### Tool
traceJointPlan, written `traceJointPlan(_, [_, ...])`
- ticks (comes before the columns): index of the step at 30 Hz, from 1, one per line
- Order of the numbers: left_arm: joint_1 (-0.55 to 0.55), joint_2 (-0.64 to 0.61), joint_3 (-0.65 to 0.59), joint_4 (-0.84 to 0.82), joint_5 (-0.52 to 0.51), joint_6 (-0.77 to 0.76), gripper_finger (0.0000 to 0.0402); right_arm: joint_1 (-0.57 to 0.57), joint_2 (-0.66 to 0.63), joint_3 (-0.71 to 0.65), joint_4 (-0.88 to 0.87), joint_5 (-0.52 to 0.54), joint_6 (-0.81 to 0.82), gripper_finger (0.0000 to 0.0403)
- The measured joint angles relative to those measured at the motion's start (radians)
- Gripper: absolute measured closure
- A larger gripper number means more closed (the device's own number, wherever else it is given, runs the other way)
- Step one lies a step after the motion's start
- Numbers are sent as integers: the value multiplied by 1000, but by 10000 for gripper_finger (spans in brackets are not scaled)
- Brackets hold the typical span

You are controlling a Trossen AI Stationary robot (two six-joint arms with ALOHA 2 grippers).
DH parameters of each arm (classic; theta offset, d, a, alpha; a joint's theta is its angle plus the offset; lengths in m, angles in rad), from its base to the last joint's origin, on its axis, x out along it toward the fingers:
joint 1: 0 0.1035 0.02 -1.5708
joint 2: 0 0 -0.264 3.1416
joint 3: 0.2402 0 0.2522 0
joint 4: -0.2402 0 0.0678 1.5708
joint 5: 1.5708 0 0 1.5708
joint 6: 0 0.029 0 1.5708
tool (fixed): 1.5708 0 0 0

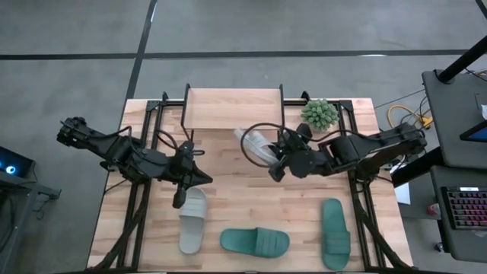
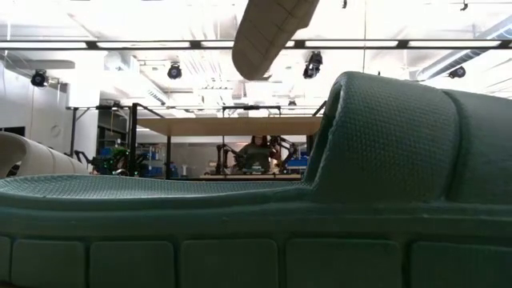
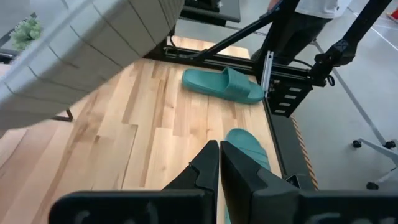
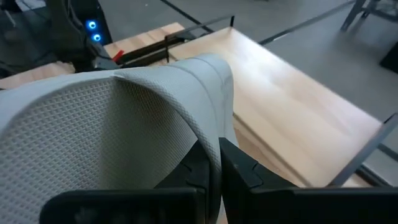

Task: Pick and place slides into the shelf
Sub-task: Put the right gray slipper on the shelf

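Observation:
My right gripper [image 1: 275,172] is shut on a pale grey-white slide [image 1: 254,144], raised above the table just in front of the shelf [image 1: 233,109], whose light plank top rests on thin black legs. In the low view this slide [image 2: 270,32] hangs high and tilted. A second pale slide [image 1: 192,221] lies flat near the table's front left. My left gripper [image 1: 180,199] hovers shut above its far end, nothing between the fingers [image 3: 208,163]. Two teal slides [image 1: 255,242] [image 1: 335,233] lie flat along the near edge. My right gripper pinches an edge of the pale slide beside its strap [image 4: 210,127] between its two fingers; the fingers themselves hide the exact spot. They come slanting down from the table's right. The slide is lifted clear of the table, tilted, reaching away from the fingers toward the shelf.
A small green plant [image 1: 319,114] stands at the back right, beside the shelf. Black frame rails [image 1: 152,114] run along the table's sides. Bare wood lies between the shelf and the slides at the front. One teal slide [image 2: 320,208] lies right before the low camera and blocks much of that view.

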Motion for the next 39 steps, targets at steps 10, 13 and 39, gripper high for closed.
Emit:
traceJointPlan(10, [0, -2, -13, 51, -7, 1, 402, 0, -38, -2, 81, 73, -29, 390])
traceJointPlan(13, [0, -2, -19, 54, -7, 1, 402, 0, -41, -3, 131, 80, -69, 390])
traceJointPlan(39, [0, -87, -43, 53, -18, 9, 402, 0, -55, -63, 605, 62, -365, 390])
